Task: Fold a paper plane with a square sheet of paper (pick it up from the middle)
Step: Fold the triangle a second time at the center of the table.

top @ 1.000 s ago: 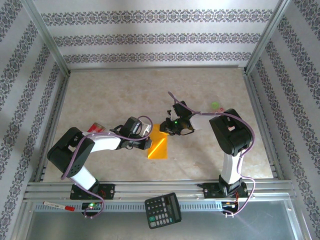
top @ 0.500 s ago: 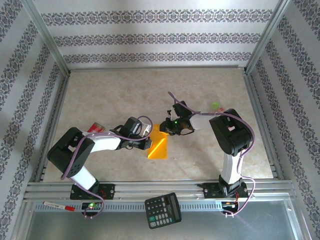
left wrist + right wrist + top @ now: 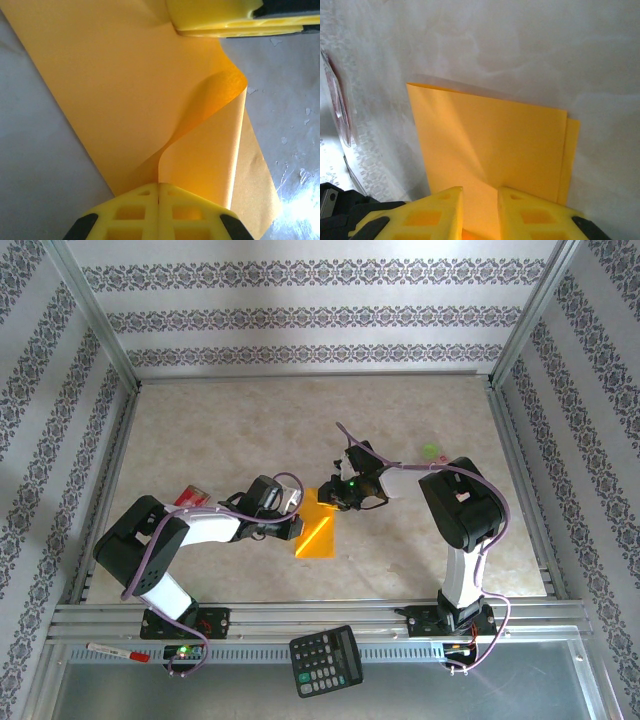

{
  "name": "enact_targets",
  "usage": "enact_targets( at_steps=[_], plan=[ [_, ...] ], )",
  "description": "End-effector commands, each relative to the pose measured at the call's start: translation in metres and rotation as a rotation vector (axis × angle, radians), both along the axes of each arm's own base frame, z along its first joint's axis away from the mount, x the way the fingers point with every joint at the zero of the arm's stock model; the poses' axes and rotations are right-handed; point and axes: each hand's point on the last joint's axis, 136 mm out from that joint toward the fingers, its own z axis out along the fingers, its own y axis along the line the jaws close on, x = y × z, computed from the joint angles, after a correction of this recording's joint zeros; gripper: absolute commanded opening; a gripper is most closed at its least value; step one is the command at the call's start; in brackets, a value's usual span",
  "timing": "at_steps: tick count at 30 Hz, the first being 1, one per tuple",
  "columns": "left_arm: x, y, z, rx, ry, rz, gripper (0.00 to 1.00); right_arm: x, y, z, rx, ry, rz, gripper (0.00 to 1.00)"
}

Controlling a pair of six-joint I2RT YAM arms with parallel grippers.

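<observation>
The orange-yellow square sheet of paper (image 3: 320,530) lies folded on the table between both arms. My left gripper (image 3: 298,524) is at its left edge. In the left wrist view it (image 3: 159,186) is shut on the near edge of the sheet (image 3: 125,90), and the upper layer curls up from the pinch. My right gripper (image 3: 334,496) is over the sheet's far corner. In the right wrist view it (image 3: 480,196) stands open, with the flat sheet (image 3: 490,135) running under the gap. A lower layer sticks out on the right. The right gripper's yellow fingers (image 3: 215,17) rest at the sheet's far edge.
A small pink packet (image 3: 190,497) lies behind the left arm. A green spot (image 3: 431,451) sits at the back right. A black calculator (image 3: 326,659) and a red pen (image 3: 118,651) lie on the metal shelf by the arm bases. Aluminium rails frame the table.
The left wrist has not moved. The paper and the right arm look the same.
</observation>
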Motion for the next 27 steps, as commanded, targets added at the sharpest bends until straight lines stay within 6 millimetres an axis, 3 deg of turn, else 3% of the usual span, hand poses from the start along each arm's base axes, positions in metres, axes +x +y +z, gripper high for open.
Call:
enact_targets(
  at_steps=[1, 6, 11, 20, 27],
  plan=[
    [-0.025, 0.033, -0.037, 0.135, 0.124, 0.066, 0.00, 0.008, 0.000, 0.025, 0.043, -0.023, 0.006, 0.26],
    [-0.029, 0.037, -0.040, 0.142, 0.138, 0.078, 0.00, 0.004, -0.005, 0.050, 0.065, -0.059, -0.006, 0.28],
    [-0.030, 0.037, -0.041, 0.146, 0.147, 0.077, 0.00, -0.023, -0.002, 0.056, 0.072, -0.058, -0.019, 0.24],
    [-0.035, 0.040, -0.049, 0.163, 0.166, 0.073, 0.00, -0.100, 0.022, 0.041, 0.077, -0.029, -0.023, 0.10],
    [-0.036, 0.040, -0.051, 0.167, 0.169, 0.062, 0.00, -0.123, 0.055, 0.029, 0.102, -0.055, -0.016, 0.06]
  ],
)
